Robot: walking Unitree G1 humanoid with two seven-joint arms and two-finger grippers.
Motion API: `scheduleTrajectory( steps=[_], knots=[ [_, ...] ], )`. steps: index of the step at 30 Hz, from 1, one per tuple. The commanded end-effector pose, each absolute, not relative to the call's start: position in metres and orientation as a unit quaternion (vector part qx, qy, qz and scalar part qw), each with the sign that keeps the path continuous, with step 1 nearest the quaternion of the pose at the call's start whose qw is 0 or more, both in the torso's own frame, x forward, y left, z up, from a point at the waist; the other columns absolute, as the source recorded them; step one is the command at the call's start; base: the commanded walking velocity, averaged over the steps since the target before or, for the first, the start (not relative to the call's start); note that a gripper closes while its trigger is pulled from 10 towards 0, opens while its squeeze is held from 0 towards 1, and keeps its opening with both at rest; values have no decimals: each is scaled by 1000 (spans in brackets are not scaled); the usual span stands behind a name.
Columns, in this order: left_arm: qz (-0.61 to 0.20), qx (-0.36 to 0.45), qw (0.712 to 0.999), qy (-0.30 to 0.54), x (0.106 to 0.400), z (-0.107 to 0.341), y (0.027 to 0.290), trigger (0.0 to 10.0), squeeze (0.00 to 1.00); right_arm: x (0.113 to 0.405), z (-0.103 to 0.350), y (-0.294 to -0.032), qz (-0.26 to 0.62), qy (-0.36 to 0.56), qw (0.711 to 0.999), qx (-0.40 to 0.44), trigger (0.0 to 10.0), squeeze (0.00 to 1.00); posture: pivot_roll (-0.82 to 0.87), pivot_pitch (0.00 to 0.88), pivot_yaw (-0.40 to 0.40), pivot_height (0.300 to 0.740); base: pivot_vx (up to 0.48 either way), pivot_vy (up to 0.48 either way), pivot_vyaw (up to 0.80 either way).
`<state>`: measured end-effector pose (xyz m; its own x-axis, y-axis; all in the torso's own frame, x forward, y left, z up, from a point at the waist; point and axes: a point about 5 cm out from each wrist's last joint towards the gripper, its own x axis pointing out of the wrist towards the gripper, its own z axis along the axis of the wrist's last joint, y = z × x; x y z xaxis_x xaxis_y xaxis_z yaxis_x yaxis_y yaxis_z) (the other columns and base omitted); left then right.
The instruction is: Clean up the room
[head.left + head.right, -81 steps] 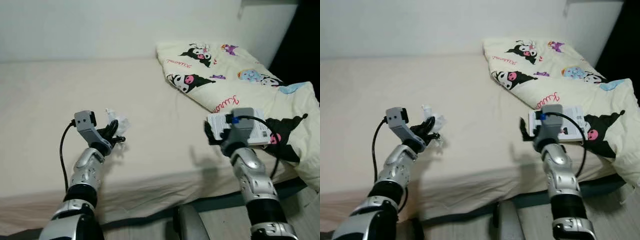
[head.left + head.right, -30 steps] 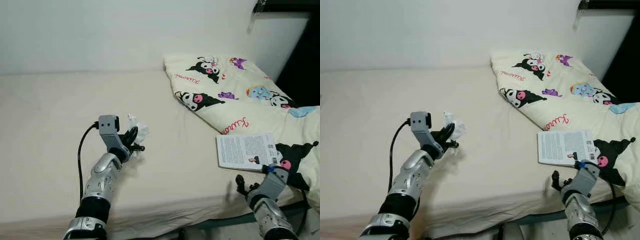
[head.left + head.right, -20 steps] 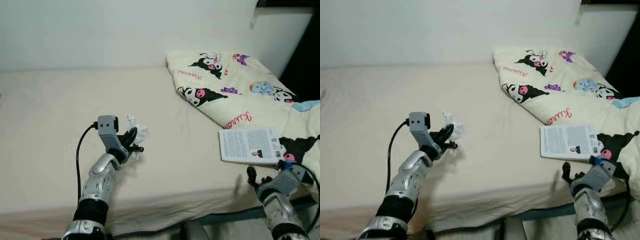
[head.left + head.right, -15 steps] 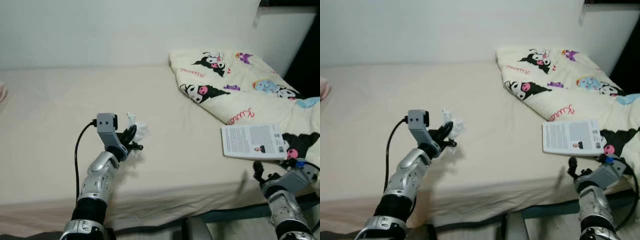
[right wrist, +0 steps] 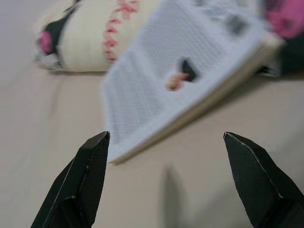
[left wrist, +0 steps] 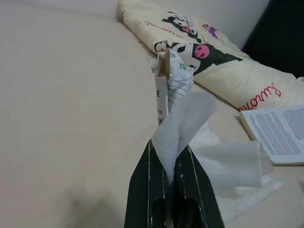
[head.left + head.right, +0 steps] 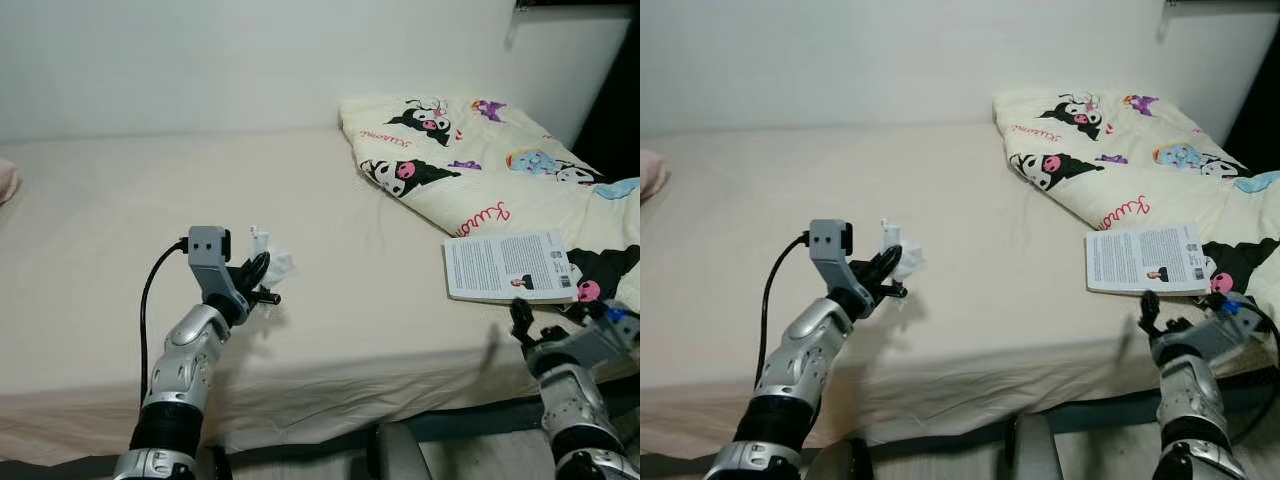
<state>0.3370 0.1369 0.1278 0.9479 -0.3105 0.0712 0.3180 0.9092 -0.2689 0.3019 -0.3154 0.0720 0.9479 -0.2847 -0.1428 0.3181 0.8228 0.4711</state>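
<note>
My left gripper hovers above the middle of the cream bed, shut on a crumpled white tissue. In the left wrist view the fingers pinch the tissue together with a torn printed paper wrapper that sticks up past them. A white printed booklet lies flat at the blanket's edge near the bed's front right. My right gripper is low at the bed's front edge, just short of the booklet, open and holding nothing.
A folded cream blanket with cartoon prints covers the bed's right side. A white wall runs behind the bed. A pink item peeks in at the far left. The bed's dark lower frame runs along the front.
The right gripper, which was over the booklet 2.7 s ago, has dropped to the bed's front edge. The left gripper still grips the tissue. The camera shifted.
</note>
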Motion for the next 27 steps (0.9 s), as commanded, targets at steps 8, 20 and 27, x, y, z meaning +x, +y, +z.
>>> scheduleTrajectory(
  steps=[8,20,27],
  knots=[
    [-151,-151,977,0,336,122,136,10000,0,318,85,-301,-109,24,965,236,10000,0,-47,25,-29,526,0,0,0],
    [-145,-163,976,-1,338,120,131,10000,0,322,87,-299,-101,27,967,233,10000,0,-58,0,-47,571,0,0,0],
    [-140,-164,976,6,339,114,132,10000,0,322,73,-280,-76,60,969,228,10000,0,-56,0,-52,596,0,0,0]
  ],
)
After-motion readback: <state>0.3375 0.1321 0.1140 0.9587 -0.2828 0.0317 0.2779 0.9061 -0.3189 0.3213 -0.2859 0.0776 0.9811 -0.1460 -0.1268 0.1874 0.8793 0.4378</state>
